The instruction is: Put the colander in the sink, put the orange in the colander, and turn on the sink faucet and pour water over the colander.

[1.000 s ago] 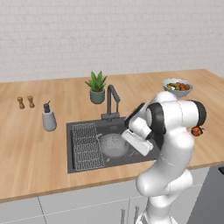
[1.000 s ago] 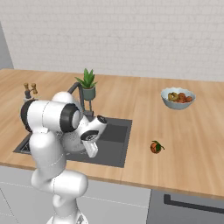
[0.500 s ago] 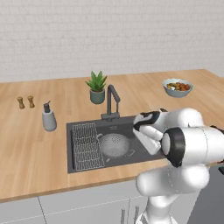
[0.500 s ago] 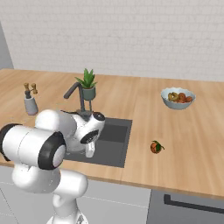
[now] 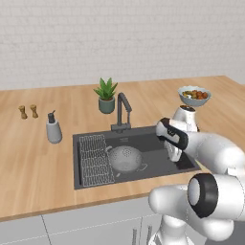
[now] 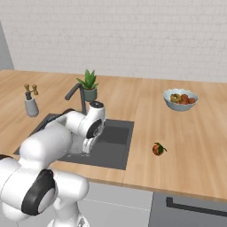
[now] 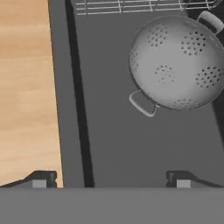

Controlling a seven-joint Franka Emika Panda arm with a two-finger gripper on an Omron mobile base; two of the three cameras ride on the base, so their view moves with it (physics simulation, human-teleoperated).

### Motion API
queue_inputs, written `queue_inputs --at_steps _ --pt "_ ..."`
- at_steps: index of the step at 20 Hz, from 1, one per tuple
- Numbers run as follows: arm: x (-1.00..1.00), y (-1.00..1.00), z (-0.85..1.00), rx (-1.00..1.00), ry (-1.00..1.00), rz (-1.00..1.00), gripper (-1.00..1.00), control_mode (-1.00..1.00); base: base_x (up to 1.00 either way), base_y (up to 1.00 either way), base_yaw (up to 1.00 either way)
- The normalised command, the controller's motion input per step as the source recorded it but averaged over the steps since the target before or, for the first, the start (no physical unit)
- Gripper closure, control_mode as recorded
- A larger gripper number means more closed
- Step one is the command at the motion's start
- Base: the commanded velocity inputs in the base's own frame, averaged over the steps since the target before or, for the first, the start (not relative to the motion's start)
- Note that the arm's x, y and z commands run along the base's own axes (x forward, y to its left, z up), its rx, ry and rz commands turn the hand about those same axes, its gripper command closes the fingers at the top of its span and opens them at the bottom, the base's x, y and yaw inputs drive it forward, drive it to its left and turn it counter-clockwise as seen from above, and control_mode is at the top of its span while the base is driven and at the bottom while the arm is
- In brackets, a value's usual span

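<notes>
The silver colander (image 5: 125, 159) lies in the dark sink (image 5: 148, 143) beside the wire rack (image 5: 94, 159), with nothing in it. In the hand view the colander (image 7: 177, 63) sits upper right, one handle toward me. My gripper (image 5: 175, 158) hangs open and empty over the right part of the basin, apart from the colander; its fingertips (image 7: 41, 178) stand wide. The orange (image 6: 157, 149) rests on the counter right of the sink (image 6: 113, 135). The dark faucet (image 5: 122, 112) stands behind the basin, and no water runs.
A pale fruit bowl (image 5: 194, 95) with small fruits stands at the back right. A potted plant (image 5: 106, 95) is behind the faucet, a grey soap dispenser (image 5: 53, 129) left of the sink, and two small shakers (image 5: 27, 112) far left. Wooden counter (image 7: 26, 87) borders the basin.
My hand has moved right, away from the colander, to the right part of the sink, and the arm's elbow has swung forward and low. The colander stays in the basin.
</notes>
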Motion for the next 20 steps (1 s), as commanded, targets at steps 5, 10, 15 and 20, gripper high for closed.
queue_inputs --at_steps 5,10,15,20 --pt "-0.09 -0.61 0.76 0.00 0.30 -0.50 -1.00 -1.00 0.00 0.00 0.00" --pt "-0.32 -0.85 0.35 0.00 0.25 -0.59 -1.00 -1.00 0.00 0.00 0.00" --pt "-0.17 -0.81 0.14 0.00 0.13 -0.63 -1.00 -1.00 0.00 0.00 0.00" --pt "-0.07 -0.74 -0.01 -0.01 0.01 -0.52 -1.00 -1.00 0.00 0.00 0.00"
